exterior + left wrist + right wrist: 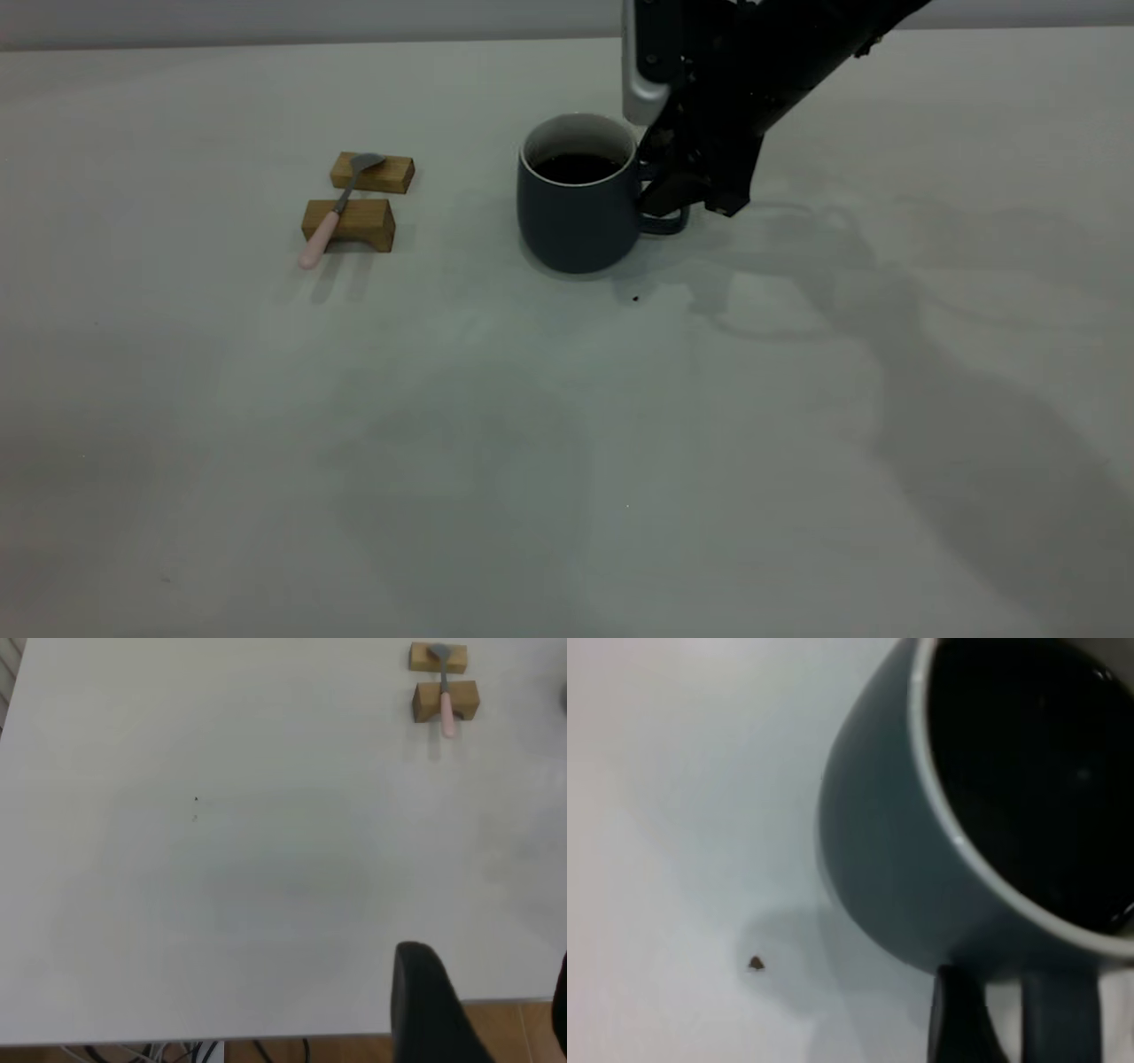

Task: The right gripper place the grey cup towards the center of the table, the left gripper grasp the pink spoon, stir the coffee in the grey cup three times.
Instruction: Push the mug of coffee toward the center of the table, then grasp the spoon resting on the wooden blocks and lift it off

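Observation:
The grey cup (571, 217) stands on the table (567, 443) near its middle, with dark coffee (578, 167) inside. My right gripper (695, 202) is at the cup's handle (666, 226), open. In the right wrist view one finger (957, 1019) stands beside the handle (1060, 1019) with a gap between them, below the cup (895, 859) and coffee (1028, 771). The pink spoon (332, 217) lies across two wooden blocks, left of the cup. The left gripper (492, 992) hangs open over the table's near edge, far from the spoon (445, 700).
Two small wooden blocks (372, 173) (350, 224) carry the spoon, bowl on the far one. A dark speck (635, 299) lies just in front of the cup. Wooden floor (514, 1028) shows past the table edge in the left wrist view.

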